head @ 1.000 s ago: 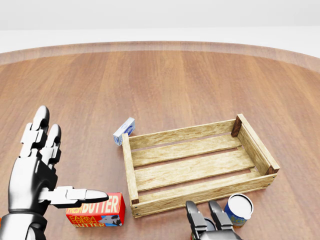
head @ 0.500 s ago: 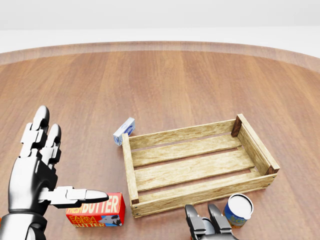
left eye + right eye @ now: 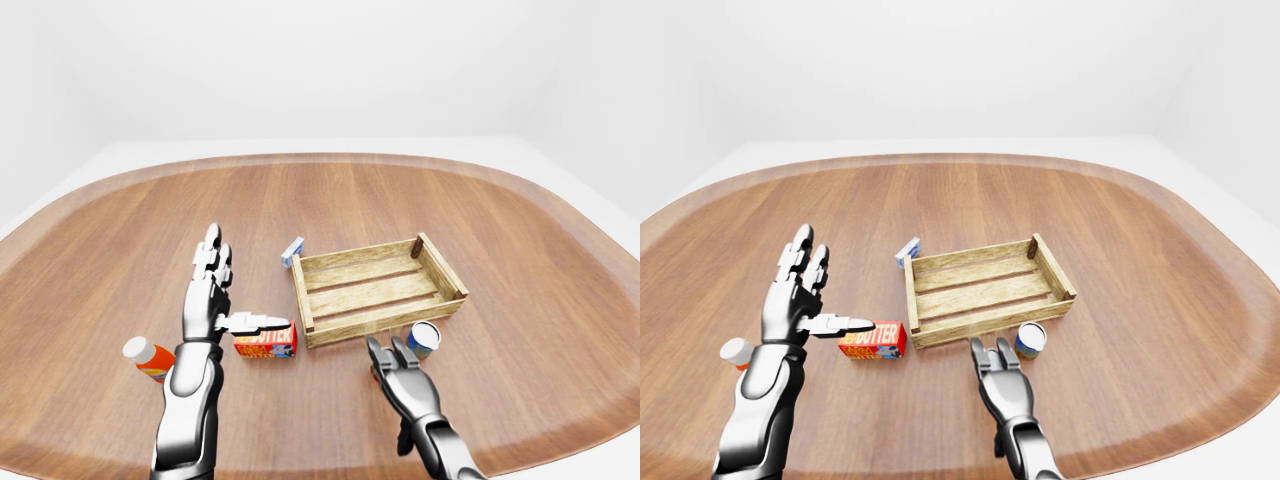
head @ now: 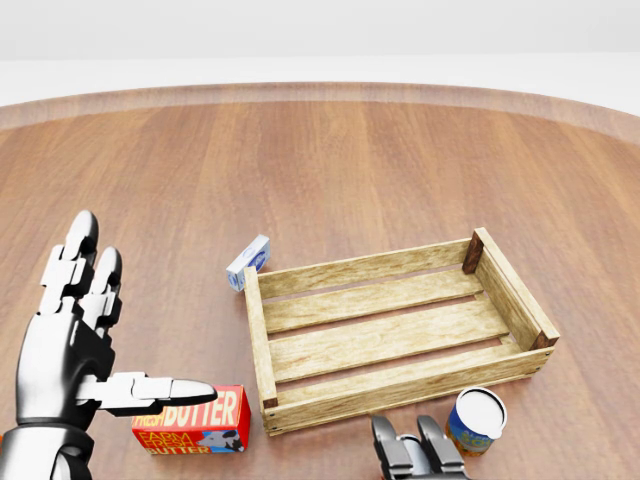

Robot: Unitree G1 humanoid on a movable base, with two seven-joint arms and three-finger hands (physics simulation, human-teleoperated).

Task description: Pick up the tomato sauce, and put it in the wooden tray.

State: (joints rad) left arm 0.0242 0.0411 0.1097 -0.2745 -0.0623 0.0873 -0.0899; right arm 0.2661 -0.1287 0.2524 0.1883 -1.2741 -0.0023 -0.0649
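My right hand (image 3: 392, 362), fingers spread, holding nothing; sauce can (image 3: 424, 339) upright just under it, near side of the tray (image 3: 378, 290). Right hand nearer than left (image 3: 207, 290)

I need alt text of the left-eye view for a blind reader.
An empty wooden slatted tray sits on a round wooden table, with a blue can just below it. The open right hand is beside the can; the open left hand hovers above a red butter box.
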